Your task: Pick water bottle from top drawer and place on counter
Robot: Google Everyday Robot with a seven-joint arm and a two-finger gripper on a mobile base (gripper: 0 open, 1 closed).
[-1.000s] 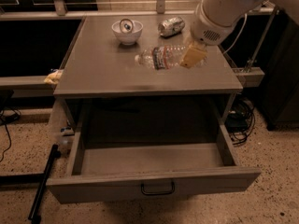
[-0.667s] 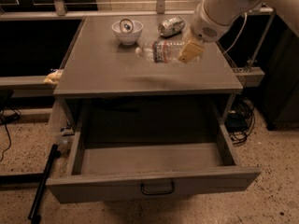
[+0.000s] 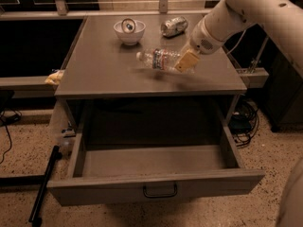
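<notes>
Out of the open, empty top drawer (image 3: pixel 94 193) and over the bench (image 3: pixel 109 74) already. Clamped sideways in the pincer (image 3: pixel 186 61), just above mid-bench: water bottle (image 3: pixel 160 59). Left, seemingly: lowering and letting go.

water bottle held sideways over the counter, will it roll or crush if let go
Likely to roll: the water bottle is round and lies sideways in the gripper above the counter. Its clear plastic probably flexes under squeeze. It seems light, held by one end.

Dim warm light; the gripper (image 3: pixel 186 61) holding the water bottle (image 3: pixel 160 59) shadows the counter (image 3: pixel 106 72) below.
</notes>
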